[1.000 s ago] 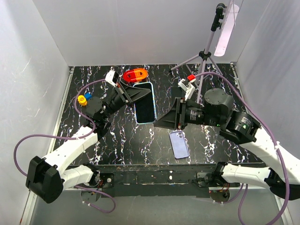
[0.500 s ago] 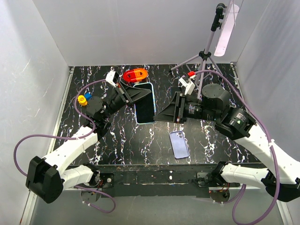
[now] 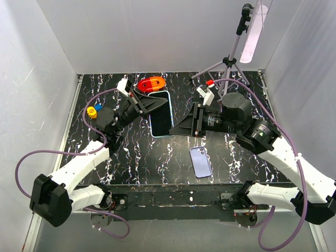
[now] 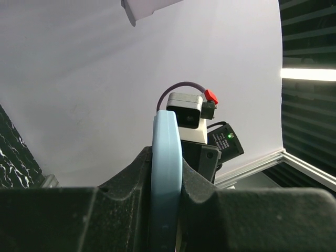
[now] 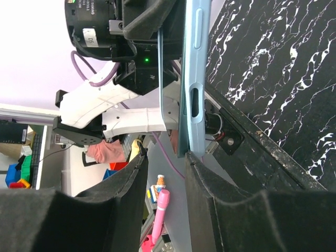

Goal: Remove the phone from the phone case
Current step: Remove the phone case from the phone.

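phone case point(image 5: 195, 79) clamped in left hand point(image 3: 148, 105); right hand point(image 5: 164, 173) apart at its edge; purple phone point(image 3: 200, 161) lies nearby.

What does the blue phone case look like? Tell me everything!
The phone case is light blue and smooth, like plastic, with a dark screen inside its rim. Its side has a button bump and a slot. The left gripper pinches it, tilted above the table. The open right gripper is at its near end.
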